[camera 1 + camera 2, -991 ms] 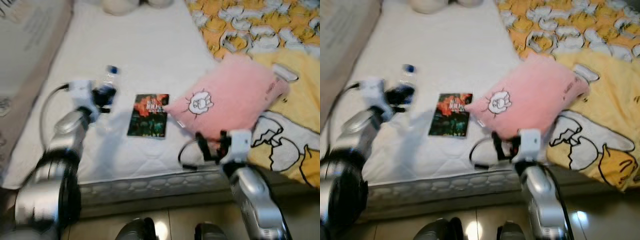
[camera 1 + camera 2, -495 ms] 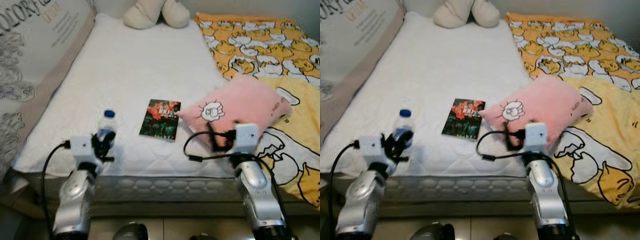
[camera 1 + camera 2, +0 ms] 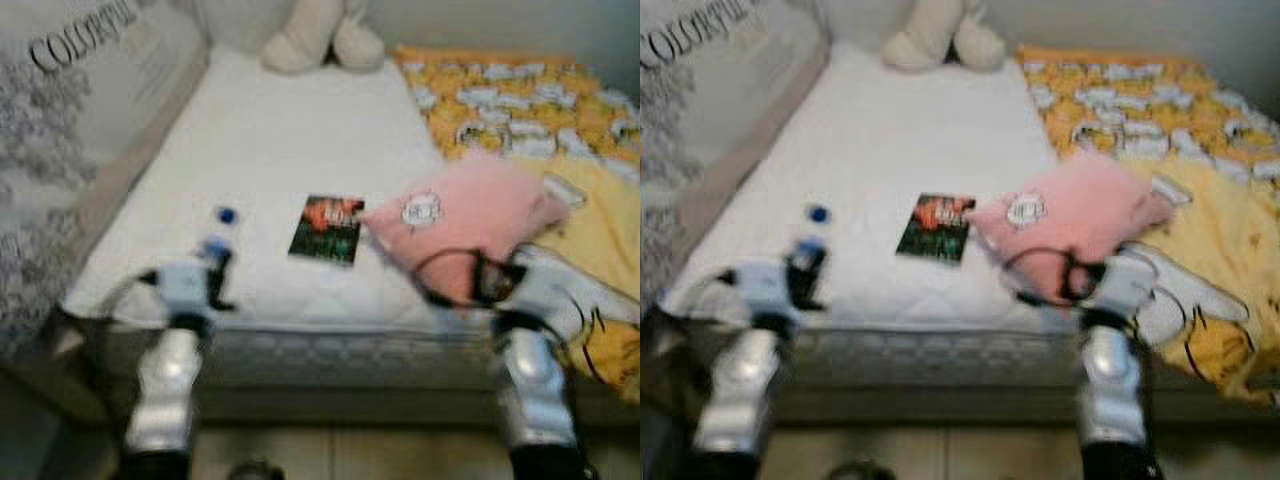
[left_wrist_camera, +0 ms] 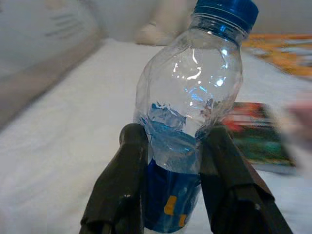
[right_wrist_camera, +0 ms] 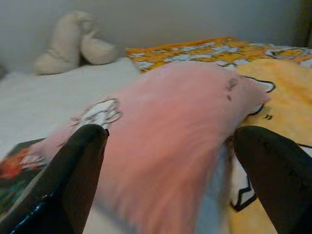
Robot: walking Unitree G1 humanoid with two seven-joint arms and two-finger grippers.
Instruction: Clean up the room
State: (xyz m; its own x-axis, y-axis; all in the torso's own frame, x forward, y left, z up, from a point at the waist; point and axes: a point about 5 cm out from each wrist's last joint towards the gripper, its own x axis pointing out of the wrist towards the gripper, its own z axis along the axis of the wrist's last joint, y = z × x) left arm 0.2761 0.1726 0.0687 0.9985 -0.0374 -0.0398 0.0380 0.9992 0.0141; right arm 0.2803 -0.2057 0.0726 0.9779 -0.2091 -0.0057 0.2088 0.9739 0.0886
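Note:
A clear water bottle [image 3: 216, 238] with a blue cap and blue label is held tilted in the air near the front left edge of the white mattress [image 3: 290, 130]. My left gripper [image 3: 214, 284] is shut on its lower half; in the left wrist view both black fingers [image 4: 127, 161] press the bottle [image 4: 190, 107]. A fluffy pink pillow [image 3: 470, 215] lies at the front right, partly on the yellow duck blanket [image 3: 540, 110]. My right gripper [image 3: 482, 284] is open just before the pillow's near edge; in the right wrist view the pillow [image 5: 170, 117] spans the gap between the spread fingers [image 5: 80, 156]. The eye views are blurred.
A dark book [image 3: 328, 228] lies flat between bottle and pillow. A cream plush toy [image 3: 320, 35] sits at the head of the bed. A printed panel [image 3: 70, 120] runs along the left side. The floor [image 3: 330, 455] lies below the bed's front edge.
The whole view has pulled back from the bed and turned blurry. The bottle, still in my left gripper, is now nearer the front edge. The right gripper stays by the pillow.

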